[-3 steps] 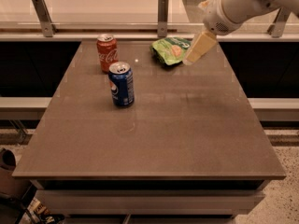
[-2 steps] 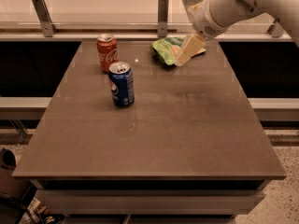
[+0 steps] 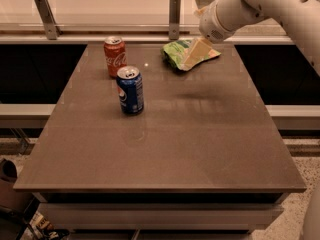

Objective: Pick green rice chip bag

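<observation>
The green rice chip bag (image 3: 178,52) lies flat on the far part of the brown table (image 3: 165,134), right of the middle, light green with an orange corner at its right end. My gripper (image 3: 192,57) comes in from the upper right on a white arm. Its pale fingers hang right over the middle of the bag and hide part of it. I cannot tell whether they touch the bag.
A red soda can (image 3: 115,56) stands at the far left of the table. A blue soda can (image 3: 130,90) stands in front of it. A rail with metal posts (image 3: 174,10) runs behind the table. Dark gaps lie on both sides.
My gripper has moved left and down, from beside the right end of the bag to over the bag's middle. The cans and the bag have not moved.
</observation>
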`<action>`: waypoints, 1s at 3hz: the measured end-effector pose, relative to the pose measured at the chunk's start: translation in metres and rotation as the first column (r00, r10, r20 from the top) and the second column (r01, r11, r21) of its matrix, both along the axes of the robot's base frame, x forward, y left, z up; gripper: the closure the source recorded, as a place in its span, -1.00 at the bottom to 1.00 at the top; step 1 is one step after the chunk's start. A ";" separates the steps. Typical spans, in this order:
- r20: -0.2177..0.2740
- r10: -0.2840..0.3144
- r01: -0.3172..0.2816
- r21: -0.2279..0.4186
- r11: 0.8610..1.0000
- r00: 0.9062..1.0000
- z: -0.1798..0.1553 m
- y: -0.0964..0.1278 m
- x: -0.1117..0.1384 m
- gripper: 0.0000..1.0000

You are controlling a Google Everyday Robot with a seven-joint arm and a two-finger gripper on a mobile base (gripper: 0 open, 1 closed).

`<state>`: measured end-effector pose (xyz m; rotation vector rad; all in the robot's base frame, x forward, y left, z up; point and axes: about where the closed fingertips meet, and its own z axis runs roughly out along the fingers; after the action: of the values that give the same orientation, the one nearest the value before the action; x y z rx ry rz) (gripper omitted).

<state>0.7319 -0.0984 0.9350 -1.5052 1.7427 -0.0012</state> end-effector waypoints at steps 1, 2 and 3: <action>0.008 -0.045 0.045 0.048 0.998 0.999 -0.009 -0.005 0.024 -1.00; 0.020 -0.073 0.071 0.105 0.992 0.997 -0.024 -0.014 0.054 -1.00; 0.024 -0.089 0.084 0.158 0.984 0.996 -0.040 -0.021 0.073 -1.00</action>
<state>0.8049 -0.1194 0.8952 -1.3087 1.7405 0.0657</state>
